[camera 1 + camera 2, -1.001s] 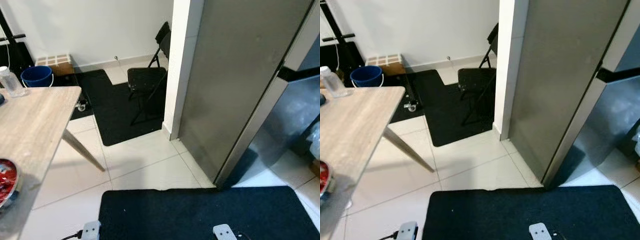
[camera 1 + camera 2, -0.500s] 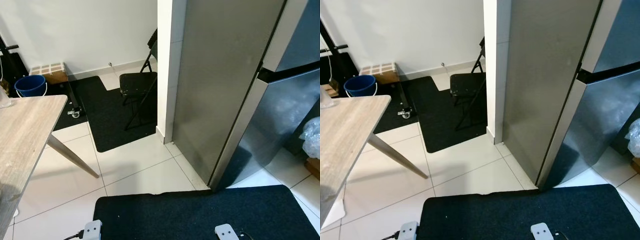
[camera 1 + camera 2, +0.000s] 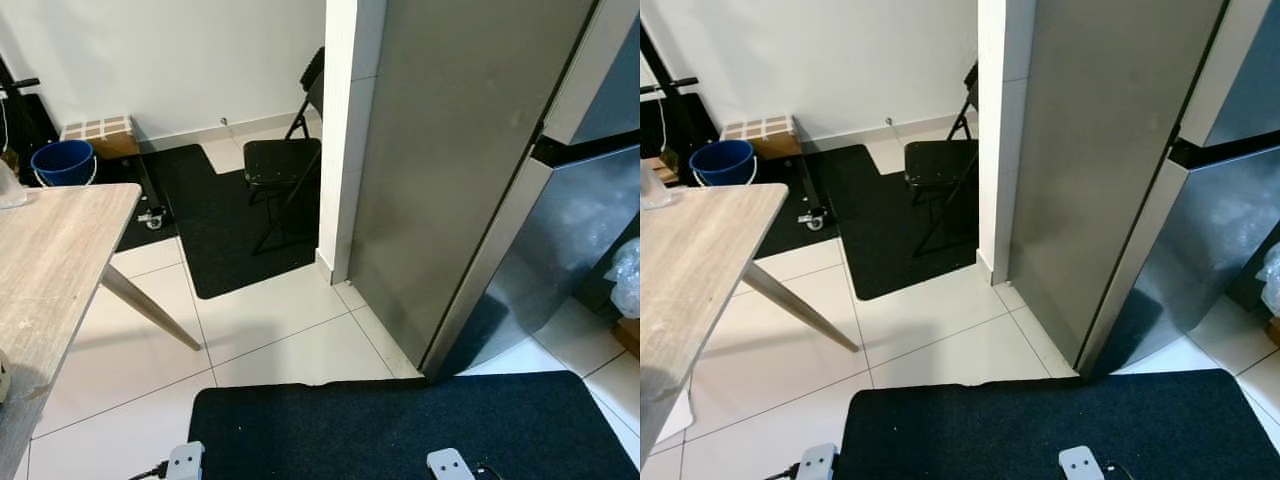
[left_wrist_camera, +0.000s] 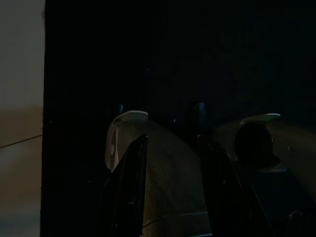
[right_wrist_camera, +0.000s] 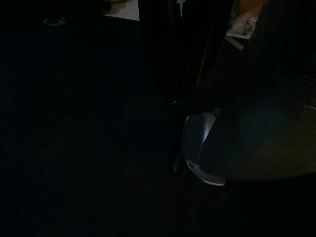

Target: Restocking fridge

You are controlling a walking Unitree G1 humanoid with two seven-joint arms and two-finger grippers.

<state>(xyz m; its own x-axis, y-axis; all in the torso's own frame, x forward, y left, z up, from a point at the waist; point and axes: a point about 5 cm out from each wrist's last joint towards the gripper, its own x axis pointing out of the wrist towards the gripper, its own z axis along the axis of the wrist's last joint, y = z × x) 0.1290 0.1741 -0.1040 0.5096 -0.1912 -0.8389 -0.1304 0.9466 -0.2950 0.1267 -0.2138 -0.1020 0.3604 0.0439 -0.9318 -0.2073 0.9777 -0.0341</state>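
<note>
Fridge: tall steel cabinet standing to the right of the scene, beside a white pillar; its grey side panel faces the robot, and its door front runs off toward the far right, with a black band between upper and lower doors. Doors look closed.
Long axis: upright; the near corner edge slants down to the floor just past the near mat.
Bearing from robot: ahead and to the right. By judgement, the right arm is the nearer one, and the robot would need to turn right to face the doors before any pull.
Table: pale wood, on the left, near; a clear item at its far edge is cut off by the frame and cannot be identified.
Stock to load: none identifiable in view.
Left gripper: hangs idle in deep shade over the dark mat; fingers stand apart, with a clear gap between them.
Right gripper: hangs idle, very dark; finger state cannot be told.
Other: folding chair and far mat behind the pillar; blue bucket far left.
Step judged: approach to the fridge, nothing held that can be seen.
</note>
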